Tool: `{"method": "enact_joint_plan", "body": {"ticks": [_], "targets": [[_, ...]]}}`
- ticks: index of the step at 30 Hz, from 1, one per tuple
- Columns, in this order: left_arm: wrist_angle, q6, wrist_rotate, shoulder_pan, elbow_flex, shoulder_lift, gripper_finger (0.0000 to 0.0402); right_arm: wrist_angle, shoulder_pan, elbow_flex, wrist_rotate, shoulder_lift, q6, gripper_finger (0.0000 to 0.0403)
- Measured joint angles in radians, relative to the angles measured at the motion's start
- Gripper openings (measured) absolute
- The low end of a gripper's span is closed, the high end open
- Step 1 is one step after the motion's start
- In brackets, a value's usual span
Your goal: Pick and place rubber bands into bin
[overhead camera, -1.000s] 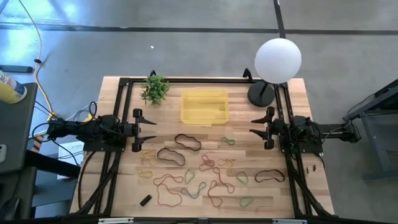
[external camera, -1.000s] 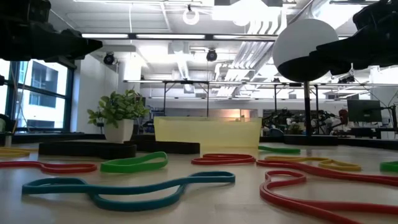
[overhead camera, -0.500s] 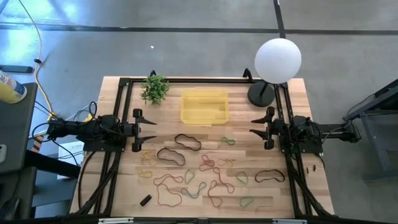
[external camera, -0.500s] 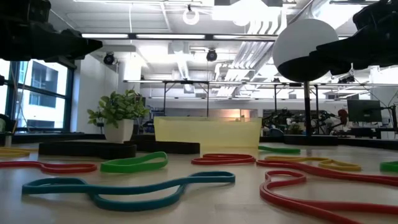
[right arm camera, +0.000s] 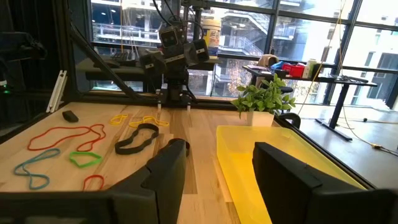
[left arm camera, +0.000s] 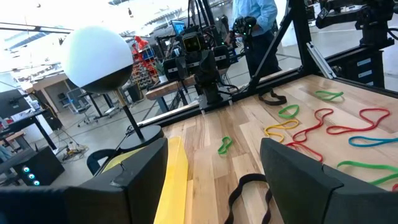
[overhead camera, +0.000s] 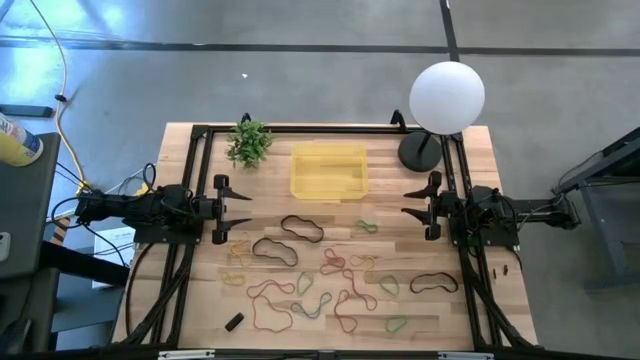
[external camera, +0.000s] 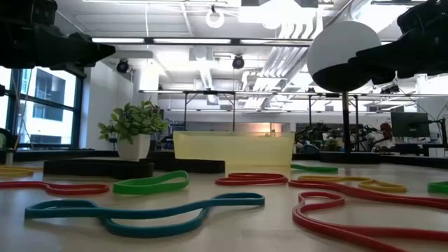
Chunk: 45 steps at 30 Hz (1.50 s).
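Many rubber bands (overhead camera: 330, 265) of mixed colours lie flat on the wooden table, spread over its middle and near half; black loops (overhead camera: 300, 228) lie farthest back. In the low view a teal band (external camera: 147, 213) and red bands (external camera: 350, 210) lie closest. The yellow bin (overhead camera: 328, 152) stands at the far middle of the table. My left gripper (overhead camera: 247, 209) hovers open at the left edge, pointing level toward the right. My right gripper (overhead camera: 405, 208) hovers open at the right edge, facing it. Nothing sits between either pair of fingers (left arm camera: 140, 180).
A small potted plant (overhead camera: 248, 142) stands left of the bin, and a white globe lamp (overhead camera: 447, 97) on a black base at the far right corner. A small black block (overhead camera: 234, 322) lies near the front left. Black frame rails (overhead camera: 190, 180) run along the table's edges.
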Motion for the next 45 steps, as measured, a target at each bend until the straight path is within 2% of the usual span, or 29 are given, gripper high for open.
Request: {"method": "enact_joint_plan", "body": {"ticks": [9, 13, 15, 19, 25, 28, 31, 34, 36, 40, 43, 45], "targets": [[0.000, 0.000, 0.000, 0.000, 0.000, 0.000, 0.0246, 0.001, 0.000, 0.000, 0.001, 0.000, -0.009, 0.0177], [0.000, 0.000, 0.000, 0.000, 0.000, 0.000, 0.0246, 0.012, 0.000, 0.000, 0.031, 0.000, -0.125, 0.0177], [0.006, 0.000, 0.000, 0.000, 0.000, 0.000, 0.0246, 0.015, 0.000, 0.000, 0.015, 0.000, -0.095, 0.0177], [0.079, 0.000, -0.008, 0.000, 0.000, 0.000, 0.0246, 0.037, 0.000, -0.002, -0.074, 0.000, 0.094, 0.0177], [0.217, -0.001, 0.001, 0.000, 0.000, 0.000, 0.0246, 0.201, 0.000, -0.002, -0.089, 0.000, 0.325, 0.0177], [0.217, -0.008, 0.016, 0.000, 0.000, -0.001, 0.0246, 0.298, 0.000, -0.002, -0.072, 0.000, 0.296, 0.0177], [0.219, -0.056, -0.040, 0.000, 0.000, 0.000, 0.0246, 0.389, 0.000, -0.002, -0.081, 0.000, 0.252, 0.0177], [0.299, -0.077, -0.081, 0.000, 0.000, 0.000, 0.0246, 0.475, 0.000, -0.002, -0.107, 0.000, 0.188, 0.0177], [0.380, -0.102, -0.027, 0.000, 0.000, 0.000, 0.0246, 0.529, 0.000, -0.001, -0.139, 0.000, 0.151, 0.0177], [0.482, -0.079, 0.168, -0.001, 0.038, 0.025, 0.0246, 0.589, 0.000, 0.000, -0.202, 0.000, 0.130, 0.0177], [0.439, -0.061, 0.195, -0.002, 0.124, 0.095, 0.0246, 0.581, 0.000, 0.021, -0.203, 0.004, 0.059, 0.0177], [0.383, -0.026, 0.195, -0.002, 0.199, 0.185, 0.0246, 0.578, 0.000, 0.046, -0.202, 0.020, 0.022, 0.0177]]}}
